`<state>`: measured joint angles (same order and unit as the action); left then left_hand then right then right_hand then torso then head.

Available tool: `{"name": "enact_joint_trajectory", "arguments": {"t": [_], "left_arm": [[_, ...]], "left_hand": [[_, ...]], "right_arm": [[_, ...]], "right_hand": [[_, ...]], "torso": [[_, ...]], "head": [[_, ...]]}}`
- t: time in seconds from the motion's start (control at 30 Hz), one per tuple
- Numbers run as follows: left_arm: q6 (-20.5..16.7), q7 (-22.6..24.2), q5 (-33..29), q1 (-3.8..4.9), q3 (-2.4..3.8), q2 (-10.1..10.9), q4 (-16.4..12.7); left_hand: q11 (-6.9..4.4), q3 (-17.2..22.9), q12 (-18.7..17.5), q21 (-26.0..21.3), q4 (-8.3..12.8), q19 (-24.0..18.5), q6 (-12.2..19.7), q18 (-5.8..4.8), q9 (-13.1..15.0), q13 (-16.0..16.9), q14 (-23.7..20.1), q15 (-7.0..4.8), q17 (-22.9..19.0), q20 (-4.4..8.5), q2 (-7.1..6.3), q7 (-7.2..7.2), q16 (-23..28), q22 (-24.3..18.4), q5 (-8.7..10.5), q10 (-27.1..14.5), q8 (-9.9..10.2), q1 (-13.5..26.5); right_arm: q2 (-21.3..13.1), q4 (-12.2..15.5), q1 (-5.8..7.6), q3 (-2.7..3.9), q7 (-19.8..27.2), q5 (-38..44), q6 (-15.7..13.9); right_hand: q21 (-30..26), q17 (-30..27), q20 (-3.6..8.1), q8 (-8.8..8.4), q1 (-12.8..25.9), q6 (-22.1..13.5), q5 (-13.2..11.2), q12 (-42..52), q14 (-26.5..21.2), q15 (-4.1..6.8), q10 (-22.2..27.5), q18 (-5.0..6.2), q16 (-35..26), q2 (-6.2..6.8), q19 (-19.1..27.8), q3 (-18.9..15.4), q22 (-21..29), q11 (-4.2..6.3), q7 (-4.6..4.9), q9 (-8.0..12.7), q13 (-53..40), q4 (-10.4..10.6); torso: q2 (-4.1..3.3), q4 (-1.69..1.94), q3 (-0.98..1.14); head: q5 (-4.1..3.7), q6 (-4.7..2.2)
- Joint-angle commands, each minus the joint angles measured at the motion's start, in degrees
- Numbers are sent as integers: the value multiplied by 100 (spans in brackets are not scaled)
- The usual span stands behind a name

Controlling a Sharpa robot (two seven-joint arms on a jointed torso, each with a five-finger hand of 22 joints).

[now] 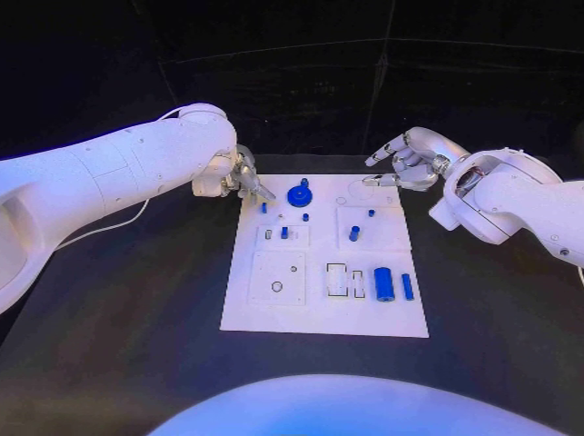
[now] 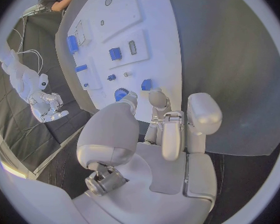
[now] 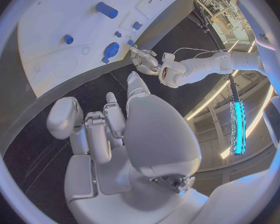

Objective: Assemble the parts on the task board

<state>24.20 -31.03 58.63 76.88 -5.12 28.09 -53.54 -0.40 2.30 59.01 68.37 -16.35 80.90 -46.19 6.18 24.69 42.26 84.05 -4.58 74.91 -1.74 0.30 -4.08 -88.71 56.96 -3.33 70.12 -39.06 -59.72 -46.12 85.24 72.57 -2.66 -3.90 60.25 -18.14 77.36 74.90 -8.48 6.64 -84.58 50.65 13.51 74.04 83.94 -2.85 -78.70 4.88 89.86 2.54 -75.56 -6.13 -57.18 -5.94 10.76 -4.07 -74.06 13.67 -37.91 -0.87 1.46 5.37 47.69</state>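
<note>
No text, label, brand, number or sign can be read anywhere here.

Black table (image 1: 134,300), matte, dark surface on every side of the work area. Black panelled backdrop (image 1: 371,82) behind its far edge, with faint seams. White cable (image 1: 108,227) hangs from the left arm. Glowing cyan light bar (image 3: 237,127) stands upright in the room beyond.

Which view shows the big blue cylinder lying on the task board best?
The head view: the big blue cylinder lies in full sight near the task board's near edge, beside a thinner blue bar. The left wrist view shows it small and distorted; the right wrist view does not show it.
</note>
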Motion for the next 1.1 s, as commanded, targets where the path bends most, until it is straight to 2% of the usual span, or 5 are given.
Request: {"name": "enact_joint_trajectory", "arguments": {"t": [0.03, 0.47, 0.73, 1.1], "left_arm": [[114, 102, 40, 0, -7, -22, 12], [161, 172, 39, -24, -42, -89, 33], [175, 177, 39, -36, -66, -117, 74], [132, 199, 39, -46, -70, -148, 104]], "left_hand": [[11, -28, 19, 30, 4, 25, -49, 7, -5, 1, 547, 44, 1304, -17, 26, 0, -32, 10, 11, -22, 34, -48], [12, -65, 28, 30, 28, 27, -66, 5, -45, -5, 547, 47, 1307, -20, 84, -1, -33, 18, 7, -31, 40, -157], [18, -34, 46, 33, 166, 30, -91, 3, -129, -16, 548, 51, 1312, -25, 279, -8, -36, 39, 5, -44, 48, -506], [23, 28, 53, 36, 253, 31, -104, 1, -187, -30, 547, 56, 1310, -31, 435, -14, -35, 55, 3, -50, 54, -687]], "right_arm": [[9, 3, 9, 3, 49, 14, 33], [24, -5, 9, 3, 52, 14, 41], [28, -6, 9, 3, 53, 14, 43], [36, -11, 9, 3, 55, 14, 46]], "right_hand": [[-32, 1510, 11, -11, 37, -12, -14, -9, 606, 27, 29, 103, 14, -17, 38, -35, 7, 0, -8, 6, 4, -2], [-32, 1510, 11, -11, 37, -12, -14, -9, 606, 27, 29, 103, 14, -17, 38, -35, 7, 0, -8, 6, 4, -2], [-33, 1510, 11, -10, 36, -11, -8, -9, 606, 27, 29, 102, 14, -24, 35, -36, 5, 0, -8, 6, 4, -2], [-33, 1510, 11, -10, 36, -11, -8, -9, 606, 27, 29, 102, 14, -24, 35, -36, 5, 0, -8, 6, 4, -2]], "torso": [[0, -3, 3], [0, -2, 4], [0, -3, 5], [0, -2, 3]], "head": [[-3, 4], [-5, 19], [-7, 23], [-10, 40]]}}
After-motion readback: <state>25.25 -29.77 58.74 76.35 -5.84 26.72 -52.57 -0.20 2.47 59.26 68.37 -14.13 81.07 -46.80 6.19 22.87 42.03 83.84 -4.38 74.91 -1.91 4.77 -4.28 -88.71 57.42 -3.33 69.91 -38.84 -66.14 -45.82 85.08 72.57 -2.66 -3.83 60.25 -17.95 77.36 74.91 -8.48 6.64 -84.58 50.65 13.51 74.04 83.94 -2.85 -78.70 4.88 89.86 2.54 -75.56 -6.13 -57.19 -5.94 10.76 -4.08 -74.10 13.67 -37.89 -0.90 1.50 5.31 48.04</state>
